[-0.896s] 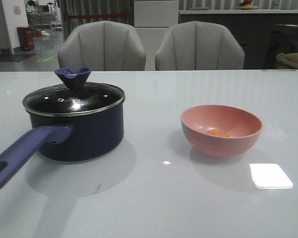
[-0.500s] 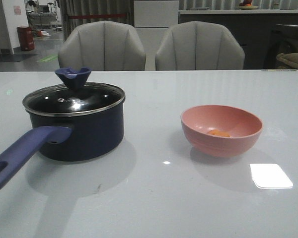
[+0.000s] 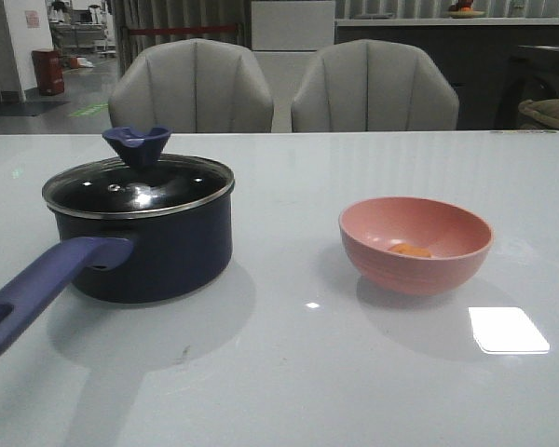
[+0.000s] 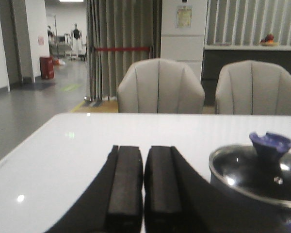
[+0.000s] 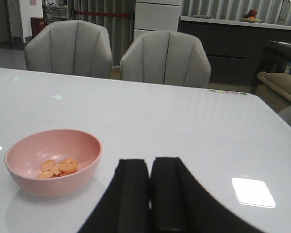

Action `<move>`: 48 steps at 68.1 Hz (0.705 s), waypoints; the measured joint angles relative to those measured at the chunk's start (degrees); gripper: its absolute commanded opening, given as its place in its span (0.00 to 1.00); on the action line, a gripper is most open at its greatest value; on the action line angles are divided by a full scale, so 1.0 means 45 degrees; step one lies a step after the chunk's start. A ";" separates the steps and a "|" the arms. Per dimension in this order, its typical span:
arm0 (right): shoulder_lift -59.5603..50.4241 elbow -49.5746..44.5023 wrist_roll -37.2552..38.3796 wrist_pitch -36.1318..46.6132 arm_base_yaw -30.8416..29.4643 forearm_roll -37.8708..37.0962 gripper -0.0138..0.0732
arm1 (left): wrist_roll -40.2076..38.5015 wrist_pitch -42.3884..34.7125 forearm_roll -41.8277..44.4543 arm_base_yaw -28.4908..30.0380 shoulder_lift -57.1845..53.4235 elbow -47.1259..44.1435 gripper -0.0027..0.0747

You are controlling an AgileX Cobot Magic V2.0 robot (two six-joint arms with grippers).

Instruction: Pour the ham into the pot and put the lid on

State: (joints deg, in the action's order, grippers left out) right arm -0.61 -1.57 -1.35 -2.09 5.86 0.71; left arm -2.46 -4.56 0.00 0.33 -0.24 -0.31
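Starting with front view: dark navy round pot (image 3: 149, 244) left on white table (image 3: 289, 372), clear glass lid (image 3: 138, 184) seated on rim, so lid must come off before pouring. Pink bowl (image 3: 415, 244) right, well apart, orange ham (image 3: 409, 250) inside. No arm in frame.

Left wrist view: left gripper (image 4: 143, 182) pressed together, holding nothing, beside pot, lid knob (image 4: 271, 144) near for likely lift.

Right wrist view: right gripper (image 5: 150, 187) closed, empty, near bowl; ham slices heaped at bowl bottom.
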 measured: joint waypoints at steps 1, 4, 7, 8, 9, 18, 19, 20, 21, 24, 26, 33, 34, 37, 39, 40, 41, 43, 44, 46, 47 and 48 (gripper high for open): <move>0.0000 0.0000 0.0000 0.0000 0.0000 0.0000 0.33 | 0.0000 -0.0303 0.0000 0.0000 0.0000 0.0000 0.21; 0.0000 0.0000 0.0000 0.0000 0.0000 0.0000 0.33 | 0.0000 -0.0871 0.0000 0.0000 0.0000 0.0000 0.21; 0.0000 0.0000 0.0000 0.0000 0.0000 0.0000 0.33 | 0.0000 -0.1155 0.0000 0.0000 0.0000 0.0087 0.21; 0.0000 0.0000 0.0000 0.0000 0.0000 0.0000 0.33 | 0.0000 -0.1157 0.0000 0.0000 0.0000 0.0139 0.21; 0.0000 0.0000 0.0000 0.0000 0.0000 0.0000 0.33 | 0.0000 -0.1130 0.0000 0.0000 0.0000 0.0208 0.21; 0.0000 0.0000 0.0000 0.0000 0.0000 0.0000 0.33 | 0.0000 0.0684 0.0000 0.0000 0.0170 0.2020 0.21; 0.0000 0.0000 0.0000 0.0000 0.0000 0.0000 0.33 | 0.0000 0.0936 0.0000 0.0000 0.0258 0.2285 0.21; 0.0000 0.0000 0.0000 0.0000 0.0000 0.0000 0.33 | 0.0000 0.1199 0.0000 0.0000 0.0356 0.2685 0.21; 0.0000 0.0000 0.0000 0.0000 0.0000 0.0000 0.33 | 0.0000 0.1479 0.0000 0.0000 0.0469 0.2950 0.21; 0.0000 0.0000 0.0000 0.0000 0.0000 0.0000 0.33 | 0.0000 0.2358 0.0000 0.0000 0.0947 0.3712 0.21; 0.0000 0.0000 0.0000 0.0000 0.0000 0.0000 0.33 | 0.0000 0.3114 0.0000 0.0000 0.1253 0.4171 0.21; 0.0000 0.0000 0.0000 0.0000 0.0000 0.0000 0.33 | 0.0000 0.4960 0.0000 0.0000 0.2419 0.5429 0.21; 0.0000 0.0000 0.0000 0.0000 0.0000 0.0000 0.33 | 0.0000 0.5120 -0.0073 0.0000 0.2558 0.5584 0.21; 0.0000 0.0000 0.0000 0.0000 0.0000 0.0000 0.33 | 0.0000 0.5454 -0.0338 0.0000 0.2984 0.5791 0.21; 0.0000 0.0000 0.0000 0.0000 0.0000 0.0000 0.33 | 0.0000 0.5567 -0.0605 0.0000 0.3179 0.5842 0.21; 0.0000 0.0000 0.0000 0.0000 0.0000 0.0000 0.33 | 0.0000 0.5576 -0.0715 0.0000 0.3266 0.5874 0.21; 0.0000 0.0000 0.0000 0.0000 0.0000 0.0000 0.33 | 0.0000 0.5606 -0.0823 0.0000 0.3348 0.5898 0.21; 0.0000 0.0000 0.0000 0.0000 0.0000 0.0000 0.33 | 0.0000 0.5607 -0.1024 0.0000 0.3490 0.5906 0.21; 0.0000 0.0000 0.0000 0.0000 0.0000 0.0000 0.33 | 0.0000 0.5607 -0.1101 0.0000 0.3586 0.5930 0.21; 0.0000 0.0000 0.0000 0.0000 0.0000 0.0000 0.33 | 0.0000 0.5607 -0.1224 0.0000 0.3697 0.5928 0.21; 0.0000 0.0000 0.0000 0.0000 0.0000 0.0000 0.33 | 0.0000 0.5607 -0.1280 0.0000 0.3747 0.5928 0.21; 0.0000 0.0000 0.0000 0.0000 0.0000 0.0000 0.33 | 0.0000 0.5607 -0.1310 0.0000 0.3800 0.5928 0.21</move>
State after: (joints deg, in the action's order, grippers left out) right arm -0.61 -1.57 -1.35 -2.09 5.86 0.71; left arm -2.46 20.67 -5.89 0.33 16.86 26.36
